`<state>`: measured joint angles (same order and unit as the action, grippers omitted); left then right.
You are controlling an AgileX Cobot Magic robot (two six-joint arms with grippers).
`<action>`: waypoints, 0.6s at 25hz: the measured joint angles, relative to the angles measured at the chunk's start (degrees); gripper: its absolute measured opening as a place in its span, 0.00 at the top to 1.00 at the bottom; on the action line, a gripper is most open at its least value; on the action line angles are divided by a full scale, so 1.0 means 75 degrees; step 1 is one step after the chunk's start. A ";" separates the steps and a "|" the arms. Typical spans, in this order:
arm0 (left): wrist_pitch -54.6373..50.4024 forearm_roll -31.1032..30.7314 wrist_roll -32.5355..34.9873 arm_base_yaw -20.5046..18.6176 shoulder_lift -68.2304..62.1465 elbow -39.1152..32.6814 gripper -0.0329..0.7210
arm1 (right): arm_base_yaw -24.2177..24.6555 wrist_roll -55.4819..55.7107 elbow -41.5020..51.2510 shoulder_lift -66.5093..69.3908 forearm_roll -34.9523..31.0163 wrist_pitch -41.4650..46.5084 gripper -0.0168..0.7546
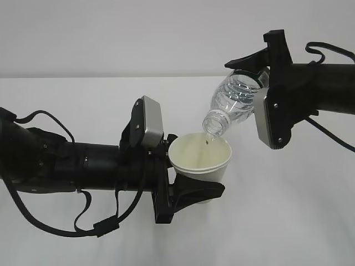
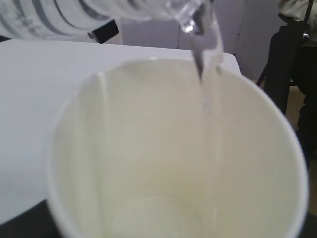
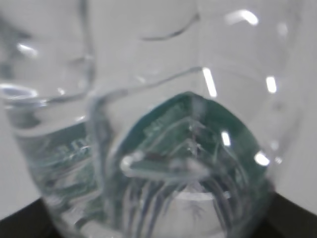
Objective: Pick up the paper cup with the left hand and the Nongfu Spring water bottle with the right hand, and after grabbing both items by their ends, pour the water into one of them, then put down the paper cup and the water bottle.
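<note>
Plain white counter (image 1: 288, 210), matte, under a pale grey-white wall; soft shadows below the arms. In the left wrist view a dark chair-like shape sits at the right edge beyond the counter, blurred.

Paper cup (image 1: 201, 159): small, white, tapered, rolled rim, cream-yellow inside. Held off the counter, mouth tipped toward the camera. Left hand (image 1: 191, 183) has its black fingers closed around the cup's lower body; grey-silver plate above the wrist, black cables looping beneath the arm.

Nongfu Spring water bottle (image 1: 233, 102): clear ribbed plastic, no cap, tilted neck-down to the left, mouth just above the cup's far rim. Right hand (image 1: 265, 83) grips it at the base end, fingers closed on the bottle; grey plate faces the camera.

Water (image 2: 205, 74): thin clear stream falling from the bottle mouth into the cup, seen in the left wrist view. Cup inner wall is smooth with a vertical seam; whether water has pooled at the bottom is hard to tell.

Right wrist view: bottle base fills the frame, glossy, with green label colour refracted through it, out of focus.
</note>
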<state>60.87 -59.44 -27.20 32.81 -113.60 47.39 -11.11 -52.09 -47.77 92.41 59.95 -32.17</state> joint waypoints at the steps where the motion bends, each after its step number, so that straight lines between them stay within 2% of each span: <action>1: 0.0035 -0.0030 -0.0067 0.0000 0.0000 0.0000 0.32 | 0.0000 0.0000 0.0000 0.0000 0.0000 0.0000 0.34; 15: 0.0104 -0.0481 -0.0525 0.0000 0.0000 0.0000 0.32 | 0.0000 0.0000 0.0000 0.0000 0.0000 -0.0016 0.34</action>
<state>61.65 -63.04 -31.14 32.81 -113.60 47.39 -11.11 -52.09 -47.77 92.41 59.95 -32.29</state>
